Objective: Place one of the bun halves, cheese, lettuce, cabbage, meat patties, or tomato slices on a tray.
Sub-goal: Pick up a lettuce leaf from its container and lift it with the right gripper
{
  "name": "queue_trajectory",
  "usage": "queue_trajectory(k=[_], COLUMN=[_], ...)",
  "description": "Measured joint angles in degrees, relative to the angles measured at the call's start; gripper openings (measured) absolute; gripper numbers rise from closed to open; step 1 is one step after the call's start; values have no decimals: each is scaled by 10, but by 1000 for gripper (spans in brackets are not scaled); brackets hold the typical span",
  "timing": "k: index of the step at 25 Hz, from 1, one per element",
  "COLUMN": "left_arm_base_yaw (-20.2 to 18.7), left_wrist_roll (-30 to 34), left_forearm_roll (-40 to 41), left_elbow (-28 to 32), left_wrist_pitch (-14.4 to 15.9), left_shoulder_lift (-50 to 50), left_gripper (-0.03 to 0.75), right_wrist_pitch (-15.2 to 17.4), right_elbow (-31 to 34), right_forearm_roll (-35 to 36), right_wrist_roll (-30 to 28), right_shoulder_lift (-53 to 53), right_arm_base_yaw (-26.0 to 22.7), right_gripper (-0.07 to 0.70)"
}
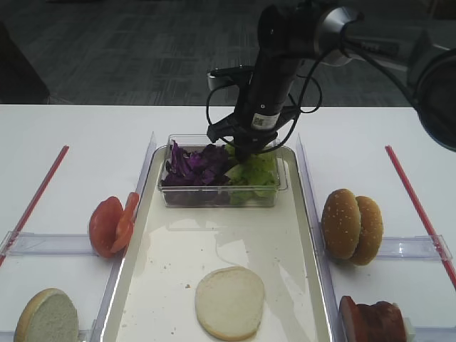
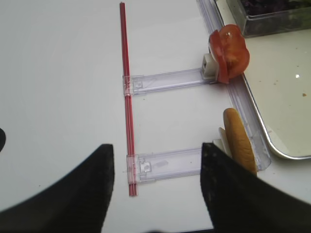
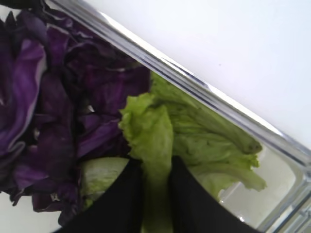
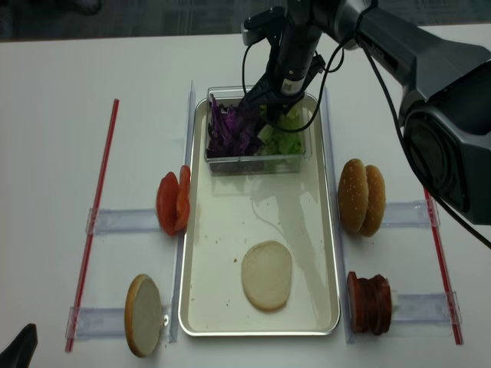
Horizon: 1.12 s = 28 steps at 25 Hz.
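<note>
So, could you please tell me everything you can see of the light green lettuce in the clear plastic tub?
The light green lettuce is crinkly, wavy-edged leaves with paler ribs, lying in the right half of the clear plastic tub at the far end of the cream-white tray. The dark purple shredded cabbage presses against its left side. One leaf fold sits between the right gripper's black fingers.

One tray and one clear tub sit on the worktop. There are four bun halves, two tomato slices and, as far as the edge-on stack shows, three meat patties. Two red strips lie on the worktop, one on each side.
</note>
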Motion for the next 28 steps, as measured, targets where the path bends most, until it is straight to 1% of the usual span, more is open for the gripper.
queue_trajectory(k=[11,22,28], left_arm_base_yaw=[0,0,0], left_wrist_roll=[0,0,0], left_forearm_roll=[0,0,0], left_elbow=[0,0,0], left_wrist_pitch=[0,0,0], left_shoulder_lift=[0,0,0], left_gripper=[366,366,366], right_wrist_pitch=[5,8,13], right_elbow=[0,0,0], right_forearm_roll=[1,2,1], right_wrist_roll=[-5,-6,-6], right_shoulder_lift=[-6,-12,-33], right_arm_base_yaw=[0,0,0], right_gripper=[63,57,52])
